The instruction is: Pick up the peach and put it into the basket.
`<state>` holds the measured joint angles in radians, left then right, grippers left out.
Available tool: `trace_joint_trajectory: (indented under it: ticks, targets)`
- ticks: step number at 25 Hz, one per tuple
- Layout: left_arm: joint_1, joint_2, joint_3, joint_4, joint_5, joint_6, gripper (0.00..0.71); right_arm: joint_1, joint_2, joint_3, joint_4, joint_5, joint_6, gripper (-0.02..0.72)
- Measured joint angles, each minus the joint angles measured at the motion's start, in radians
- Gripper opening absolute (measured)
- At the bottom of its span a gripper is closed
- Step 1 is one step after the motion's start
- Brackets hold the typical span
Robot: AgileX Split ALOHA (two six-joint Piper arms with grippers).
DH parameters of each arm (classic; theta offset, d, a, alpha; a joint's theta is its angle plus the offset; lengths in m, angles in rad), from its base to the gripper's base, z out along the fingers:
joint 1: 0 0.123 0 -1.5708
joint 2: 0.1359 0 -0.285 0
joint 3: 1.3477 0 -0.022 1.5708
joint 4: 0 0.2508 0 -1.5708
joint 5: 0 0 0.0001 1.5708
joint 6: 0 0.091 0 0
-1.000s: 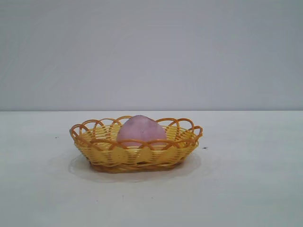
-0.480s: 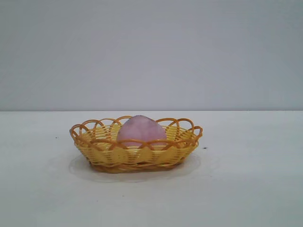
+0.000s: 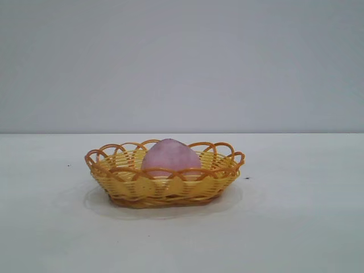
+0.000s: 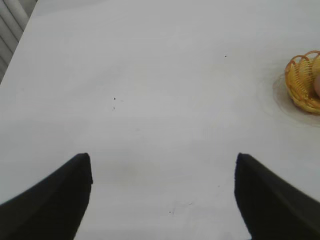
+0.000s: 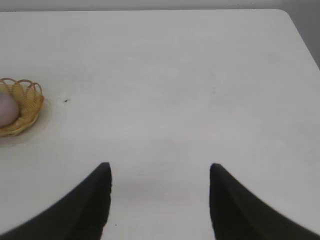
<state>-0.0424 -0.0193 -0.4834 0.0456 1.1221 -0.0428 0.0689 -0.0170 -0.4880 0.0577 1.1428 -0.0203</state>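
Note:
The pink-mauve peach (image 3: 170,157) lies inside the yellow basket (image 3: 142,185) with the orange looped rim, at the middle of the white table. The basket also shows at the edge of the left wrist view (image 4: 302,80) and of the right wrist view (image 5: 27,107), where part of the peach (image 5: 7,110) shows in it. My left gripper (image 4: 162,160) is open and empty over bare table, well away from the basket. My right gripper (image 5: 159,167) is open and empty too, also far from the basket. Neither arm shows in the exterior view.
The white table (image 3: 296,227) stretches around the basket, with a grey wall behind. A table corner shows in the right wrist view (image 5: 287,15). A ribbed grey object (image 4: 12,22) lies beyond the table edge in the left wrist view.

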Motion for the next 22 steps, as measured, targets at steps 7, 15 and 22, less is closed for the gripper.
trace_joint_trajectory:
  ticks: [7,15,22]
  targets:
    - [0.018,0.000,0.000,0.000,0.000,0.000,0.517,0.000,0.000,0.000,0.000,0.000,0.000,0.352]
    - [0.018,0.000,0.000,0.000,0.000,0.000,0.517,0.000,0.000,0.000,0.000,0.000,0.000,0.352]
    - [0.018,0.000,0.000,0.000,0.000,0.000,0.517,0.000,0.000,0.000,0.000,0.000,0.000,0.352]
